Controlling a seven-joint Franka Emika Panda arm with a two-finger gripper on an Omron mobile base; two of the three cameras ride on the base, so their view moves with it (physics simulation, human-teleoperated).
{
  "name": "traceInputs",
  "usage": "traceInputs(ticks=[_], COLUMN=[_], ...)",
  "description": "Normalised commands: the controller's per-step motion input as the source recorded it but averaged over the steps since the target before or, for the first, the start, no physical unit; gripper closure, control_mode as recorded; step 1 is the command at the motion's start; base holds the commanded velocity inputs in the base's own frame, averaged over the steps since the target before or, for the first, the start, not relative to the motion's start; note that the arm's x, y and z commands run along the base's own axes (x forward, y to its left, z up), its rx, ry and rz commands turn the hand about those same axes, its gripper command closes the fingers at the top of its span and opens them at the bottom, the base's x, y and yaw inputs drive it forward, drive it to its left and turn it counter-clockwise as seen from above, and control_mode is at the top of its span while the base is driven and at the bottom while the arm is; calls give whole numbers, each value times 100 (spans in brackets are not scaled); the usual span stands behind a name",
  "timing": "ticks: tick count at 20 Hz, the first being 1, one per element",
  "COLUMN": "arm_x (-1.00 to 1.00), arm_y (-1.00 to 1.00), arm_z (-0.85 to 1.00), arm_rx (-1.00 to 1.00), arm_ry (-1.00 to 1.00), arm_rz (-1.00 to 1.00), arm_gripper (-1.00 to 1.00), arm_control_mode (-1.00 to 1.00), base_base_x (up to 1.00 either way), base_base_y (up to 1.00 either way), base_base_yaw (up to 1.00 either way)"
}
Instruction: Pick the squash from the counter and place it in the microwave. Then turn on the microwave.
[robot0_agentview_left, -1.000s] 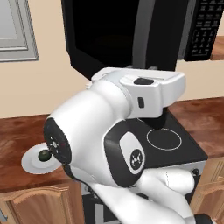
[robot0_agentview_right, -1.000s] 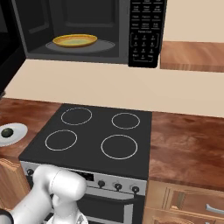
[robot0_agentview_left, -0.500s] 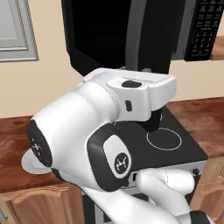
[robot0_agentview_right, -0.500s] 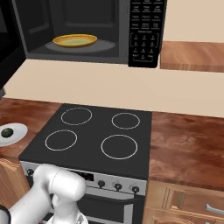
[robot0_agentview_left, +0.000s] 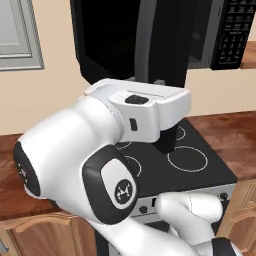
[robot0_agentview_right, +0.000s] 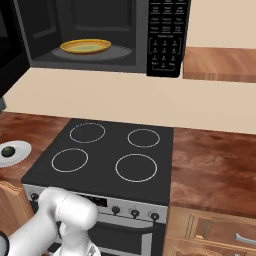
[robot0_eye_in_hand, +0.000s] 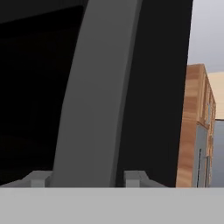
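The squash (robot0_agentview_right: 7, 151), a small dark green ball, lies on a white plate (robot0_agentview_right: 19, 148) on the counter (robot0_agentview_right: 30, 125) left of the stove. The microwave (robot0_agentview_right: 100, 30) hangs above with its door (robot0_agentview_left: 115, 45) swung open to the left. A yellow dish (robot0_agentview_right: 85, 46) sits inside it, and the keypad (robot0_agentview_right: 167, 35) is on its right. My gripper (robot0_eye_in_hand: 86, 177) is open and faces the door's grey handle (robot0_eye_in_hand: 96, 96) from close by, a fingertip on either side of it in the picture. In the left base view my arm hides the squash.
A black four-ring stovetop (robot0_agentview_right: 110, 155) lies under the microwave, with knobs along its front. More wood counter (robot0_agentview_right: 215, 165) runs to its right. A wooden wall cabinet (robot0_agentview_right: 220, 62) hangs right of the microwave, and a grey window frame (robot0_agentview_left: 20, 35) is at the far left.
My arm has swung left and nearer the left base camera, and now covers the squash and its plate there. The right base view is almost unchanged.
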Motion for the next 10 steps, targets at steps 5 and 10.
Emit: traceInputs(ticks=[5, 10], arm_x=[-100, -100], arm_y=[7, 28], arm_z=[17, 2], arm_rx=[0, 3], arm_ry=[-3, 0], arm_rz=[13, 22], arm_gripper=[-100, -100], arm_control_mode=[-100, -100], base_base_x=[0, 0], base_base_y=[0, 0], base_base_yaw=[0, 0])
